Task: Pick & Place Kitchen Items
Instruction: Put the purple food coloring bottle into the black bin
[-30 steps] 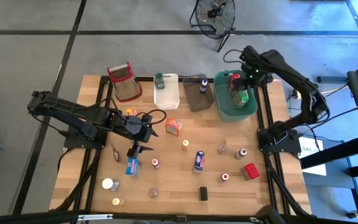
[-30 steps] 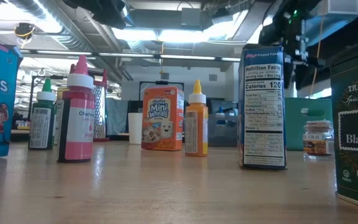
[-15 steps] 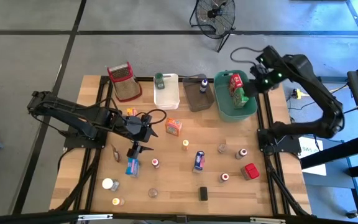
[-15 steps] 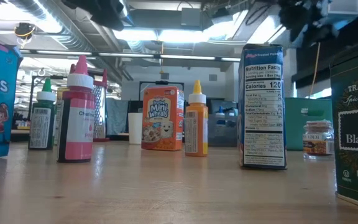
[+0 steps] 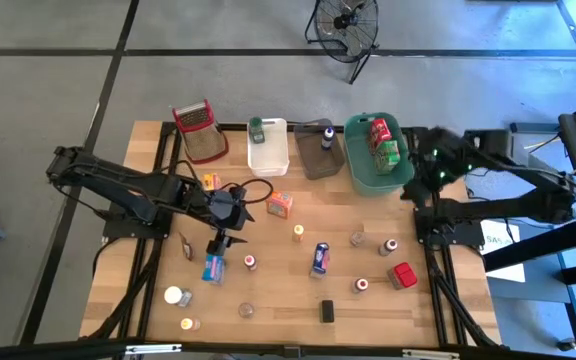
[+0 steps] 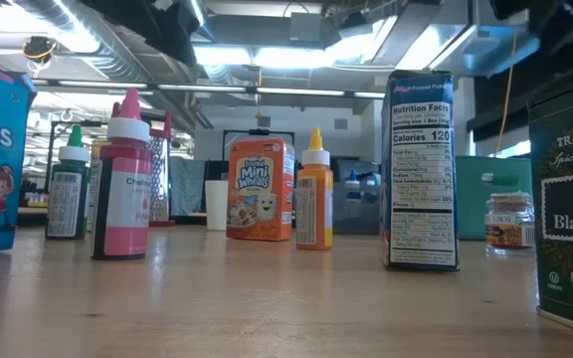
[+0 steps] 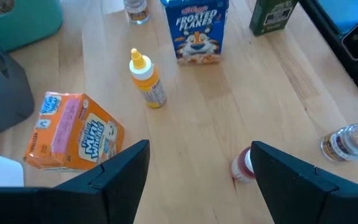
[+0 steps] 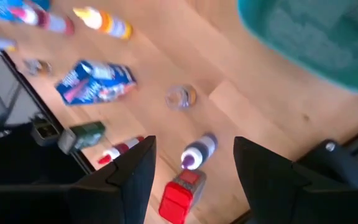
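Kitchen items stand scattered on the wooden table: an orange Mini Wheats box (image 5: 280, 204) (image 7: 73, 130), a yellow bottle (image 5: 298, 233) (image 7: 148, 79), a blue Frosted Flakes box (image 5: 320, 259) (image 7: 194, 31), a red box (image 5: 403, 274) (image 8: 179, 196) and several small jars. My left gripper (image 5: 220, 240) (image 7: 197, 180) hovers open over the table's left half, just left of the Mini Wheats box. My right gripper (image 5: 420, 172) (image 8: 194, 180) is open and empty at the table's right edge, beside the green bin (image 5: 378, 170), which holds red and green boxes (image 5: 382, 140).
Along the far edge stand a red-rimmed metal grater (image 5: 198, 130), a white bin (image 5: 268, 155) with a green bottle, and a grey bin (image 5: 318, 160) with a purple-capped bottle. A blue Rice Krispies box (image 5: 213, 268) lies below my left gripper. A dark box (image 5: 327, 310) sits near the near edge.
My right gripper has drawn away from above the green bin toward the table's right edge, then swung toward the near side and higher. The red and green boxes stay lying in the bin.
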### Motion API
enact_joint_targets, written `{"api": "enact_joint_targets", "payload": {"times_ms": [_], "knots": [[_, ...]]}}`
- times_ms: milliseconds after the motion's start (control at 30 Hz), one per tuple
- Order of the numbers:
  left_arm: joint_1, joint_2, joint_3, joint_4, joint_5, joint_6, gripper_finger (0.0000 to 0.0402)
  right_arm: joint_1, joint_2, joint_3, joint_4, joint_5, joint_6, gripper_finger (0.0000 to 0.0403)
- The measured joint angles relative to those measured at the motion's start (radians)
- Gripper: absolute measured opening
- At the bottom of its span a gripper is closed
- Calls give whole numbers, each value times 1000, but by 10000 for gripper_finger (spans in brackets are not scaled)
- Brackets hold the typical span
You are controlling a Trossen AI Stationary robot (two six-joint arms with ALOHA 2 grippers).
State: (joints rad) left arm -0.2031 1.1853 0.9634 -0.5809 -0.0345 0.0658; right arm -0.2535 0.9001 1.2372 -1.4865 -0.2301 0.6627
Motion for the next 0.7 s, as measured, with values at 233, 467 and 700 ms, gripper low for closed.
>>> {"api": "enact_joint_targets", "payload": {"times_ms": [233, 467, 700], "knots": [[0, 15, 0, 12, -1, 0, 274, 251, -15, -108, 133, 82, 98, 218], [0, 17, 0, 33, -1, -28, 274, 510, 73, -108, 177, 219, 93, 218], [0, 17, 0, 41, -1, -42, 274, 711, 201, -107, 128, 298, 256, 218]]}}
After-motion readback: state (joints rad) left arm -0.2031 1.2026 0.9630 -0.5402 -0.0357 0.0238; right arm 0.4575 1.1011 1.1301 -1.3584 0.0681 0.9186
